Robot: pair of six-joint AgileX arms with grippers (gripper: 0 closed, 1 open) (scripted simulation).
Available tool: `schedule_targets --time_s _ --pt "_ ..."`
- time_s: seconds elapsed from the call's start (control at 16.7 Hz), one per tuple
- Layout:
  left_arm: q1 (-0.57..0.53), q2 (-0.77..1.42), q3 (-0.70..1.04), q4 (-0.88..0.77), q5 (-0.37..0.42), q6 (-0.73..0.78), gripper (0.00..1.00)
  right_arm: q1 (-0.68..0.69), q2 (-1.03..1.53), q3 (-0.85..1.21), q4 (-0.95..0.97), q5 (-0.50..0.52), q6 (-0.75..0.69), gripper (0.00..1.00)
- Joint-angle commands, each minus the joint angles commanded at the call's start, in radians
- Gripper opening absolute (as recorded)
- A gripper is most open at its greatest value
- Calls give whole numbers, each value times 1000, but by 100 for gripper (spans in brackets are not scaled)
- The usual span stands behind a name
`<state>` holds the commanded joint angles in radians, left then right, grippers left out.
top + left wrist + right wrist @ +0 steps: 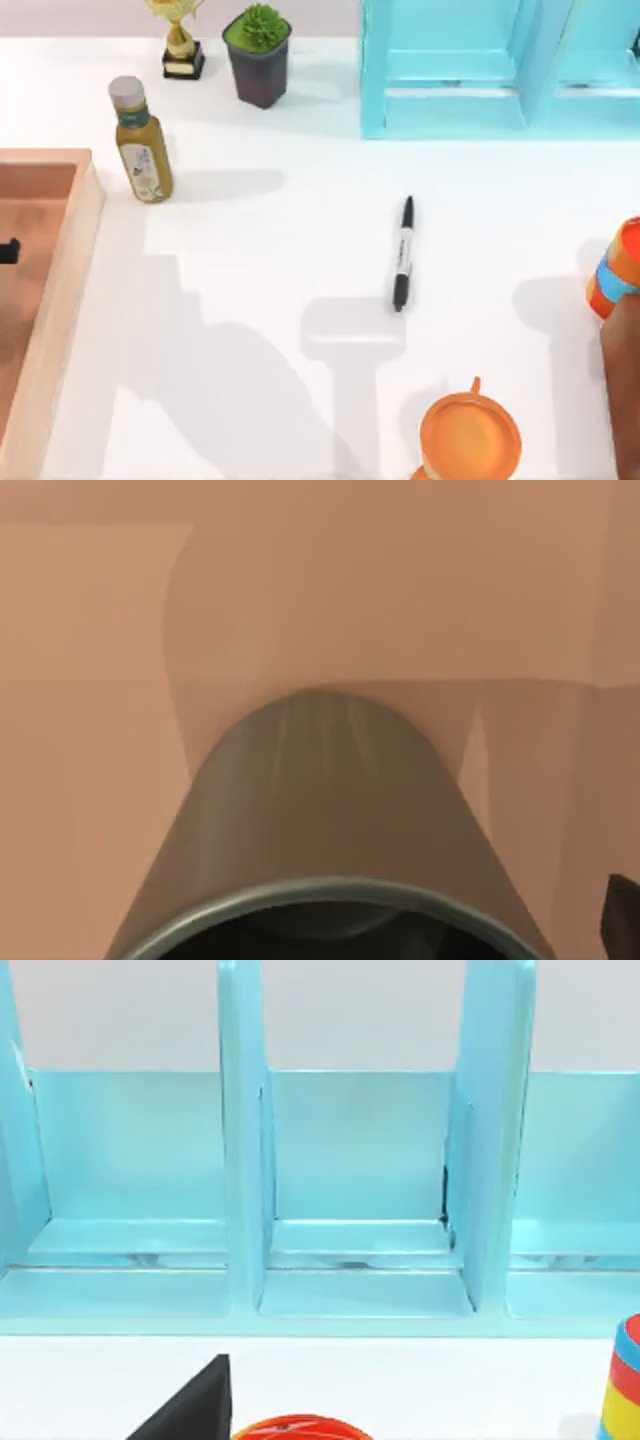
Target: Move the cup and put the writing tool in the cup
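Note:
The cup [320,810], plain grey-olive with a dark inside, stands close under my left wrist camera, upright on the floor of the wooden tray [90,630]. One dark fingertip [622,915] of my left gripper shows beside the cup, with a gap between it and the cup's wall. In the top view a black bit of that gripper [8,250] sits over the tray [70,260] at the far left. The writing tool [402,253], a slim black marker with a white middle, lies alone mid-table. A black part of my right gripper [195,1400] shows in the right wrist view, facing the shelf.
A dressing bottle [142,140] stands by the tray's far corner. A trophy [182,40] and a dark plant pot [259,55] stand at the back, with a cyan shelf [480,70] to their right. An orange mug [470,437] sits at the front. A striped container [618,268] is at the right edge.

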<state>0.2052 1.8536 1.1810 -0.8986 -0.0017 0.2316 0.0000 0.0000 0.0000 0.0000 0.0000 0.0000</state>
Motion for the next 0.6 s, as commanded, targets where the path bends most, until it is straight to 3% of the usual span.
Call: schedule_targets --time_s 0.12,0.6 --pt "0 0 0 0 0 0 0 0 0 0 0 0 0 100" --pt "-2 -1 0 0 0 1 0 0 0 0 0 0 0 100"
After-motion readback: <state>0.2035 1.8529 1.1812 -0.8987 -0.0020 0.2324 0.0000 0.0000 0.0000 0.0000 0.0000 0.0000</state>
